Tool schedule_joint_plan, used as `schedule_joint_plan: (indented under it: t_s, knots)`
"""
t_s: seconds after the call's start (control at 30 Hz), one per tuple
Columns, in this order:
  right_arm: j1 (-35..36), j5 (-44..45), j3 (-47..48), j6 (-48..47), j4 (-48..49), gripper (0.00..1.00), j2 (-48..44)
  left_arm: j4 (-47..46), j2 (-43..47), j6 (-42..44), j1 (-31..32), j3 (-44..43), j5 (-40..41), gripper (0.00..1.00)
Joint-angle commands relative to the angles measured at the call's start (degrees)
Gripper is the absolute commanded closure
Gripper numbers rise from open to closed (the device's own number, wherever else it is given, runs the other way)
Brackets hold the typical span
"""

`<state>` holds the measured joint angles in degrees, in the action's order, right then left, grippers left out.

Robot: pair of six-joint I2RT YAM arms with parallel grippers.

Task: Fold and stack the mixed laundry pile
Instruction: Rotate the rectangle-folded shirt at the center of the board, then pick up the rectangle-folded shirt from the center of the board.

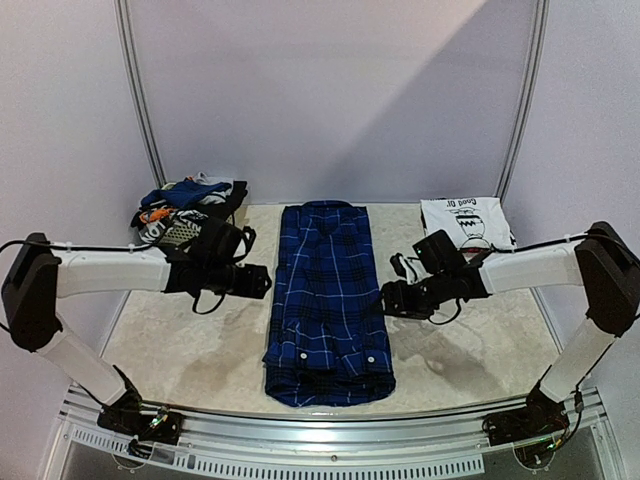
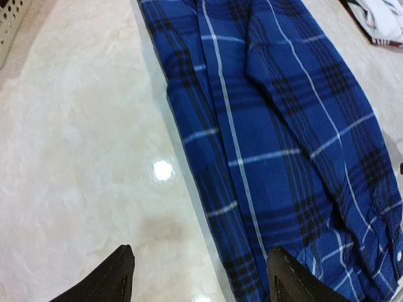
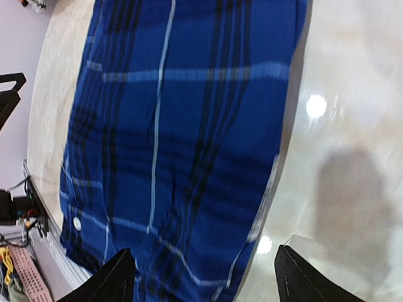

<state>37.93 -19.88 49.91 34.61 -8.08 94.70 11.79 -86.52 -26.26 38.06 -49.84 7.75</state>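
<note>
Centrally, a blue plaid shirt (image 1: pixel 328 300) lies lengthwise on the worktop (image 1: pixel 180 345).
Left gripper (image 1: pixel 262 281) and right gripper (image 1: pixel 390 298) hover at its two sides, both spread wide, gripping nothing; other garments (image 1: pixel 190 208) sit heaped far-left.

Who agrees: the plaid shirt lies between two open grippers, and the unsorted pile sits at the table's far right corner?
Wrong corner: the top external view shows the unsorted pile at the far left. The plaid shirt does lie between the open left gripper and right gripper.
</note>
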Motion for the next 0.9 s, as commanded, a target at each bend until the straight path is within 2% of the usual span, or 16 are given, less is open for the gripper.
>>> schedule_joint_plan:
  t_s: [0.0,0.2,0.33,0.5,0.67,0.87]
  knots:
    - [2.11,-3.28,-6.15,4.78,1.40,0.23,-4.19,1.44,5.44,-3.53,4.98,6.30,-0.71,0.26]
    - [5.59,-4.53,-15.10,10.68,5.09,0.25,-8.02,0.84,11.67,-7.51,11.30,13.39,-1.25,0.25]
    - [8.37,-5.09,-18.44,13.21,7.31,0.30,-8.51,0.03,14.09,-9.42,13.65,16.48,-3.00,0.25]
    - [10.79,-4.99,-22.48,16.50,11.05,0.44,-8.97,-1.11,14.81,-11.47,15.54,19.32,-5.35,0.26]
    - [12.11,-4.49,-24.66,18.05,11.13,0.47,-9.64,-2.78,14.82,-13.02,16.76,20.82,-7.24,0.27]
    - [12.24,-4.03,-25.39,18.48,10.85,0.61,-10.57,-5.35,13.48,-14.83,18.44,22.09,-9.30,0.27]
